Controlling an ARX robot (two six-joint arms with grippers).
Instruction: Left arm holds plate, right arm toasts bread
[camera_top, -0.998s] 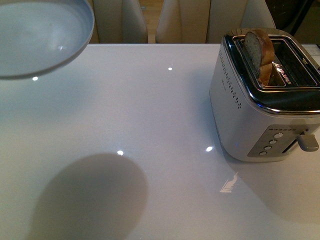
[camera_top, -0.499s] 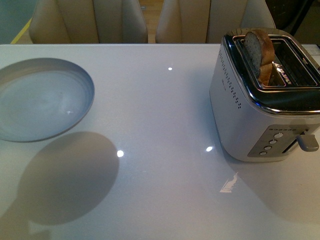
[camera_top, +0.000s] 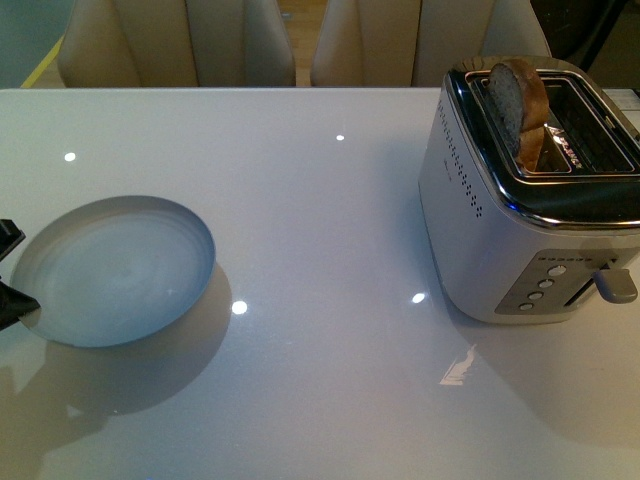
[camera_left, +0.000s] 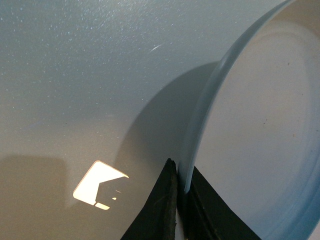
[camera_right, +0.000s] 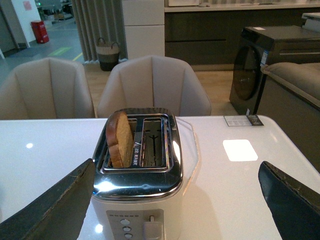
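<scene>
The pale grey-blue plate (camera_top: 115, 270) hangs low over the white table (camera_top: 320, 220) at the left, casting a shadow beneath it. My left gripper (camera_top: 12, 272) is shut on its left rim; in the left wrist view the two black fingers (camera_left: 160, 205) pinch the plate (camera_left: 260, 125) edge. The bread (camera_top: 517, 98) stands upright in the left slot of the white and chrome toaster (camera_top: 530, 200) at the right. My right gripper (camera_right: 180, 200) is open, its dark fingers spread wide on either side of the toaster (camera_right: 137, 185), with the bread (camera_right: 120, 140) ahead of it.
The toaster's lever (camera_top: 617, 284) and round buttons (camera_top: 545, 285) face the front. Beige chairs (camera_top: 180, 45) stand behind the table's far edge. A small card (camera_right: 242, 120) lies on the table behind the toaster.
The plate has come down from the upper left corner to just above the table at mid-left, and the left gripper's fingers now show. The toaster and bread have not moved.
</scene>
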